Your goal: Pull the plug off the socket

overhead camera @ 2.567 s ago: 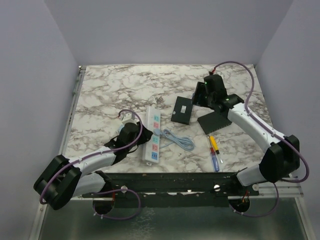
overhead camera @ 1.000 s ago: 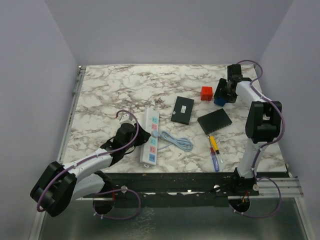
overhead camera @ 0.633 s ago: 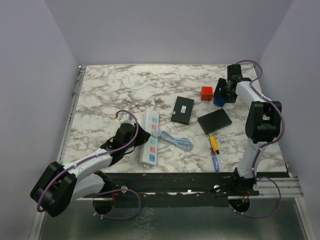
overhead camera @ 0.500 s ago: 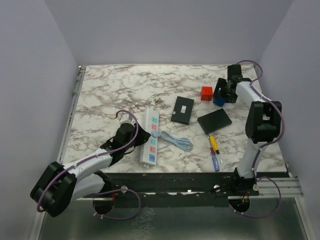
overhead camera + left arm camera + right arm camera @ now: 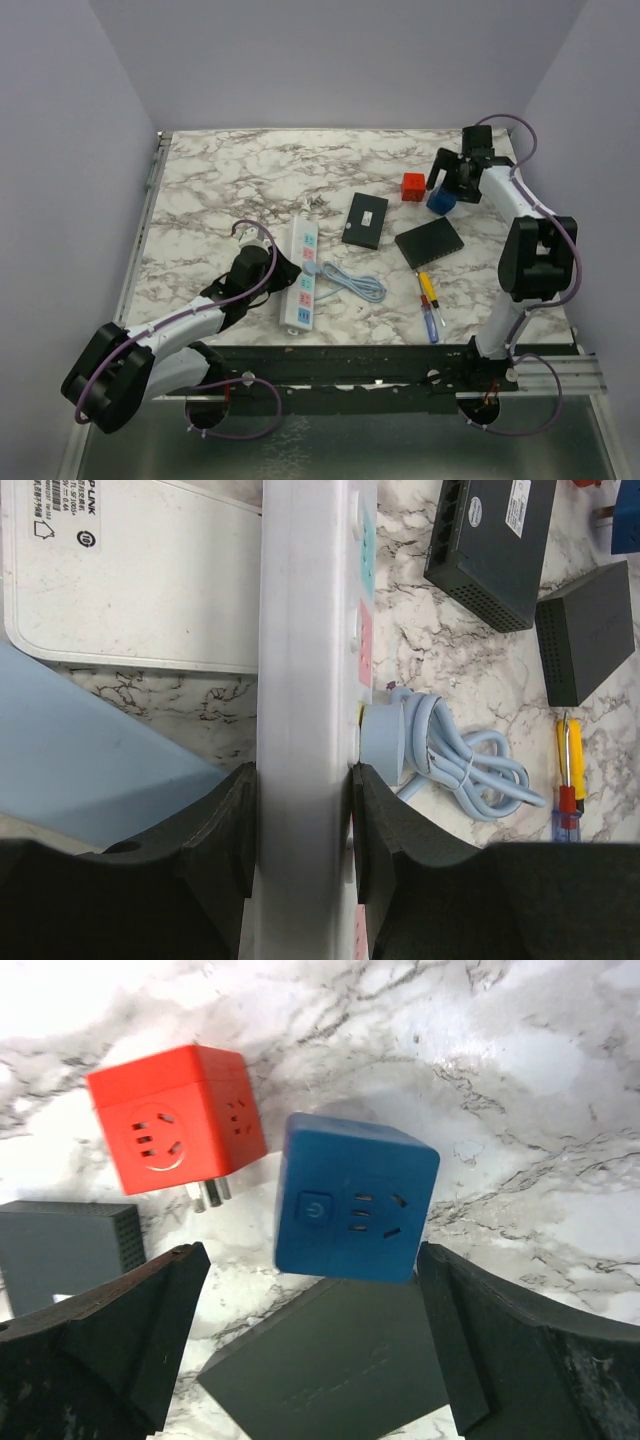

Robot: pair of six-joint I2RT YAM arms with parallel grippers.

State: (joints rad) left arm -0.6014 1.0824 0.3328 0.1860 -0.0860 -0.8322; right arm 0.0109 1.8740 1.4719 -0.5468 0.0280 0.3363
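The socket (image 5: 303, 272), a long white power strip with pastel panels, lies at the front left of the marble table. My left gripper (image 5: 281, 272) is shut across its width; in the left wrist view the black pads (image 5: 238, 825) press both long sides of the socket (image 5: 305, 660). A light-blue plug (image 5: 381, 742) sits in the socket right beside one pad, and its coiled cable (image 5: 470, 770) lies next to it. The plug also shows in the top view (image 5: 316, 267). My right gripper (image 5: 456, 178) is open and empty, hovering over a blue cube (image 5: 355, 1200) at the back right.
A red cube (image 5: 175, 1120) lies beside the blue one. Two dark boxes (image 5: 364, 219) (image 5: 429, 243) and a screwdriver (image 5: 428, 305) lie mid-right. A white flat box (image 5: 130, 570) and a light-blue bar (image 5: 90, 770) lie left of the socket.
The right arm swung from above the dark boxes to the back right and now stands open over the blue cube. The left gripper stays clamped on the socket.
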